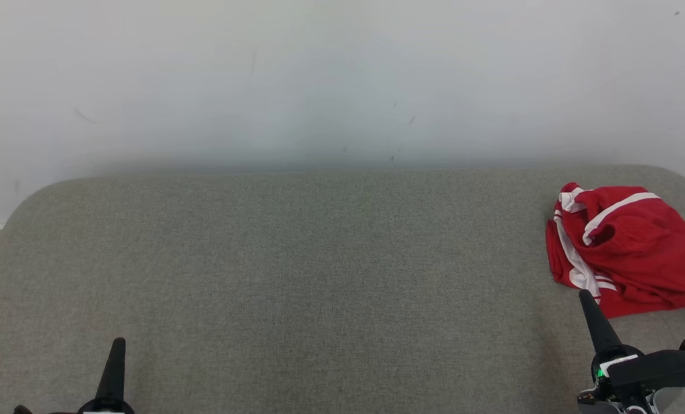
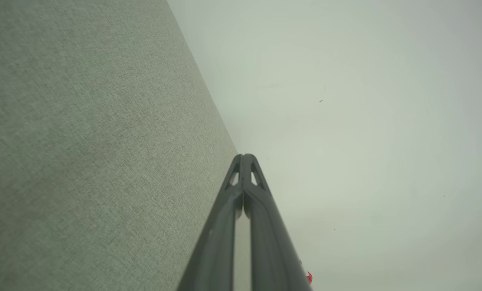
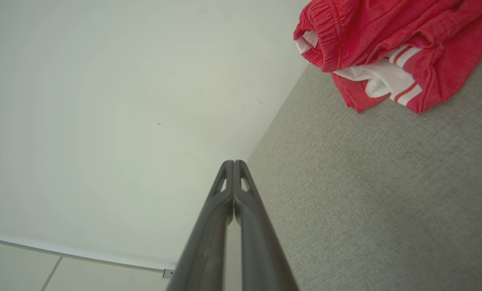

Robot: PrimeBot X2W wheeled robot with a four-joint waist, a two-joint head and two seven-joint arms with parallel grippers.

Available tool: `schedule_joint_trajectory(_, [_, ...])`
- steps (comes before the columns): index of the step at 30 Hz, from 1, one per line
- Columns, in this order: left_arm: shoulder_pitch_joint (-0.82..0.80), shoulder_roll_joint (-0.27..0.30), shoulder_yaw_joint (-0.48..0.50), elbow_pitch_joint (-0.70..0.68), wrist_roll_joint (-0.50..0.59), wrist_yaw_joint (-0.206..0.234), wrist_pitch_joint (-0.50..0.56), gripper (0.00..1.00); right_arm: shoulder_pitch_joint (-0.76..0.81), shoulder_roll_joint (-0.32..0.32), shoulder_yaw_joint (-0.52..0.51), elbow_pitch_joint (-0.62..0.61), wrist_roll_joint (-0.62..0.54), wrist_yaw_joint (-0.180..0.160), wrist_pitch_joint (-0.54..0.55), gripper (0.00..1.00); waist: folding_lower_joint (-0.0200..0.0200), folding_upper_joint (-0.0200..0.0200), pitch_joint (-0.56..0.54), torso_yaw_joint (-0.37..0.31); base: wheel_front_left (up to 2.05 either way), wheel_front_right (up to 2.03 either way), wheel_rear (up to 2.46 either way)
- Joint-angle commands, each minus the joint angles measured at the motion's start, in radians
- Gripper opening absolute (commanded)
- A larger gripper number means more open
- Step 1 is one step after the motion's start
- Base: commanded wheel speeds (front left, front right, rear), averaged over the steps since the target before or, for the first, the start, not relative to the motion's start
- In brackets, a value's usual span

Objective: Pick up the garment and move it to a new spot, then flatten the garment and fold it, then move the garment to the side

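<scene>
Adjoining pale wall (image 1: 319, 75), grey table (image 1: 319, 276) with garment (image 1: 630, 247).

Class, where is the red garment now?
In the head view, the red garment lies at the right edge of the grey surface, just beyond the right gripper.

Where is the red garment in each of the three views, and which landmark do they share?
Head view: red garment at the right edge, mid-height, crumpled on the grey surface.
Left wrist view: perhaps the tiny red speck at the bottom edge, right of the fingers; too small to be sure.
Right wrist view: top right corner.
Shared landmark: the line where the grey surface meets the white wall.
</scene>
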Motion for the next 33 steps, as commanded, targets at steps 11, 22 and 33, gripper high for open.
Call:
schedule_joint_trajectory(11, [-0.029,-0.027,0.043,0.003,-0.100,-0.043,0.025,0.00,-0.025,0.003,-0.015,-0.016,0.113,-0.001,0.031,0.00,0.0000,-0.0001,0.009,0.002,0.00,0.00,0.00])
schedule_joint_trajectory(22, [-0.035,-0.050,0.067,0.009,-0.167,-0.071,0.042,0.00,-0.029,0.007,-0.023,-0.019,0.189,-0.001,0.054,0.00,0.0000,-0.0001,0.016,0.004,0.00,0.00,0.00])
schedule_joint_trajectory(33, [-0.042,-0.073,0.092,0.015,-0.232,-0.100,0.059,0.00,-0.032,0.010,-0.031,-0.023,0.267,-0.001,0.076,0.00,0.0000,-0.0001,0.024,0.006,0.00,0.00,0.00])
